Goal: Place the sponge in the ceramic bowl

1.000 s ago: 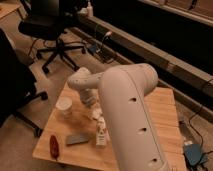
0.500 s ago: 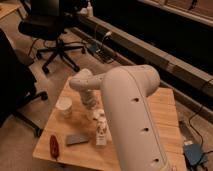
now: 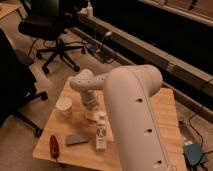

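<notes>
Red tool (image 3: 53, 145) at the wooden surface's (image 3: 167, 117) 7 o'clock edge; grey sponge (image 3: 77, 138) flat beside it; white bottle (image 3: 101, 132) upright at the sponge's 3 o'clock; white cup (image 3: 64, 106) at its 11; gripper (image 3: 91, 104) at its 1, grasp state cannot be told; office chair (image 3: 50, 30) beyond

Dim warm indoor light from above, table (image 3: 72, 90) top brightest, floor (image 3: 15, 150) and office chair (image 3: 50, 25) in deep shadow, gripper (image 3: 90, 104) shaded over table beside cup (image 3: 64, 107).

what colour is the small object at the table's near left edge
The small object is red, in the camera view. The gripper is beside the white cup.
</notes>
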Robot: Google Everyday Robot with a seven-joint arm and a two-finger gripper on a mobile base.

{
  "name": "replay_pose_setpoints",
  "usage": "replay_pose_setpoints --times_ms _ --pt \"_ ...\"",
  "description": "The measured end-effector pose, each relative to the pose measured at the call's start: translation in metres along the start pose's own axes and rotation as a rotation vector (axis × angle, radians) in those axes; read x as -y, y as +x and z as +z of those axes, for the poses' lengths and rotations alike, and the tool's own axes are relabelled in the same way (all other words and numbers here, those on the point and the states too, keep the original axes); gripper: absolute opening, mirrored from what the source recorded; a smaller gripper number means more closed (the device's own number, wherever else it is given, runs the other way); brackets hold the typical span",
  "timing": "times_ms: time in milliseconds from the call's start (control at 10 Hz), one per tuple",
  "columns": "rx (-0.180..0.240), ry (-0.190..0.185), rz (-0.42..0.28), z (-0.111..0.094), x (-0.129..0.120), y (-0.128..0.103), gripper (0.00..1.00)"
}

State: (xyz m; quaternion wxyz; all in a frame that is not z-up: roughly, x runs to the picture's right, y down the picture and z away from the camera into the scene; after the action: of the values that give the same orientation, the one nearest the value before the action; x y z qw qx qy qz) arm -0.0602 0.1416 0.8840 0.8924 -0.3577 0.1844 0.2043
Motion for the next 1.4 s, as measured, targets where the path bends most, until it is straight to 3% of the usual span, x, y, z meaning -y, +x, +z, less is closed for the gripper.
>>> replay_pose_setpoints --times_ms 200,500,700,1100,1400 --pt "0.042 0.031 -0.011 -0.028 0.011 -0.008 0.00" --pt "0.172 0.099 -0.001 -0.104 0.042 -0.017 0.00" --pt "0.205 0.126 0.032 -0.135 0.060 0.000 0.00" --pt "0.143 0.156 0.132 -0.149 0.091 0.066 0.00" --pt "0.077 0.148 0.170 -0.153 0.095 0.102 0.00"
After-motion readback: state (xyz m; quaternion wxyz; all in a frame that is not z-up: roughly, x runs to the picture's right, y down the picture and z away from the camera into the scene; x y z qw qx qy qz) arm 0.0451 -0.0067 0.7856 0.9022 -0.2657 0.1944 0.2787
